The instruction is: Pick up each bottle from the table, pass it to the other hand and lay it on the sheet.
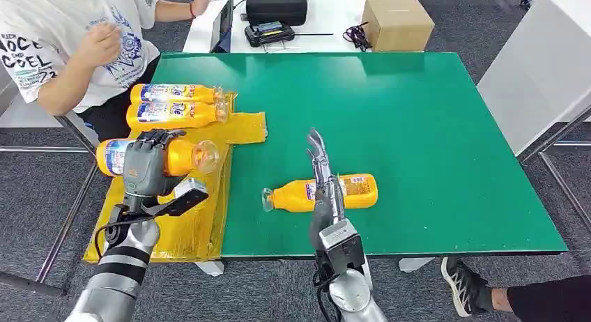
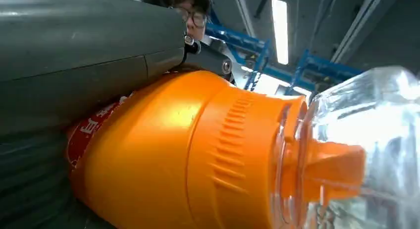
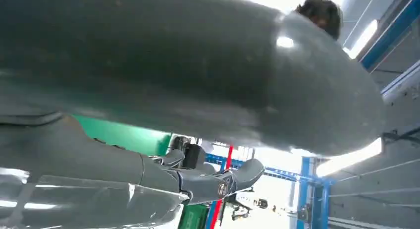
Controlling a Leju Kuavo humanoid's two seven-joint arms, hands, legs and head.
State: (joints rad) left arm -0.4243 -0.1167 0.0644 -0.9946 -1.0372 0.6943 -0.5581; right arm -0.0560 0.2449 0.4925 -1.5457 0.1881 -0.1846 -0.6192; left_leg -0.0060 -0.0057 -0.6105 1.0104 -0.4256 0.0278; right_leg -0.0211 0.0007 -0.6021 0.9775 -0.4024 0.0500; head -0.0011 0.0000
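Observation:
My left hand [image 1: 145, 165] grips an orange bottle [image 1: 188, 157] sideways well above the yellow sheet [image 1: 181, 231], clear cap pointing right. The left wrist view has that bottle [image 2: 188, 154] close up against my left hand [image 2: 74, 65]. Two more orange bottles [image 1: 174, 93] [image 1: 174, 113] lie side by side on the sheet's far end. Another orange bottle [image 1: 293, 195] lies on the green table [image 1: 418, 127] near its front edge, cap to the left. My right hand [image 1: 324, 179] hovers over its middle, fingers [image 3: 208, 182] stretched straight forward, holding nothing.
A person in a white T-shirt [image 1: 63, 36] sits at the far left behind the sheet. Beyond the green table stand a cardboard box [image 1: 397, 22] and a black case [image 1: 277, 3]. A white table [image 1: 543, 64] is at the right; a person's shoe [image 1: 463, 284] is by the front right corner.

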